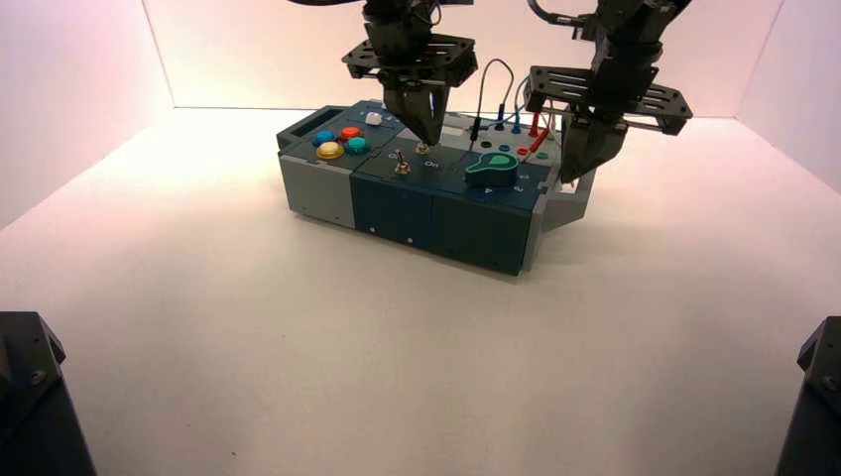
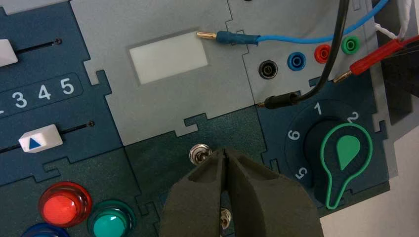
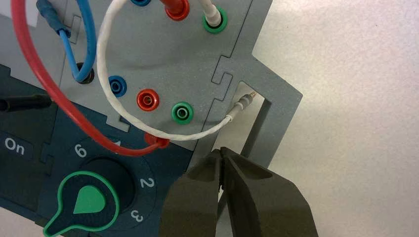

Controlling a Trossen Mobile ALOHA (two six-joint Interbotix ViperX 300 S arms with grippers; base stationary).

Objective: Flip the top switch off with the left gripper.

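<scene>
Left gripper (image 2: pixel 225 152): one, black metal, two tapering fingers clenched tip to tip, nothing seen between them; poised over the middle of the box (image 1: pixel 476 233), tips at the top switch, contact impossible to tell.

Top switch (image 2: pixel 198 154): silvery metal toggle on a round nut base, set in the dark panel just below the grey panel with the pale rectangular window (image 2: pixel 169 58); partly hidden by the left gripper.

Lower toggle switch (image 1: pixel 402 168): look-alike, nearer the box's front edge.

Rotary knob (image 2: pixel 341 160): black with green teardrop outline, right of the toggles, numerals around it.

Push buttons: blue (image 1: pixel 323 138), red (image 1: pixel 349 133), yellow (image 1: pixel 330 151) and green (image 1: pixel 356 146), grouped on the box's left part.

Right gripper (image 3: pixel 221 150): one, idle, fingers closed together, over the box's right edge, near a white lead (image 3: pixel 173 137) with a bare plug tip.
</scene>
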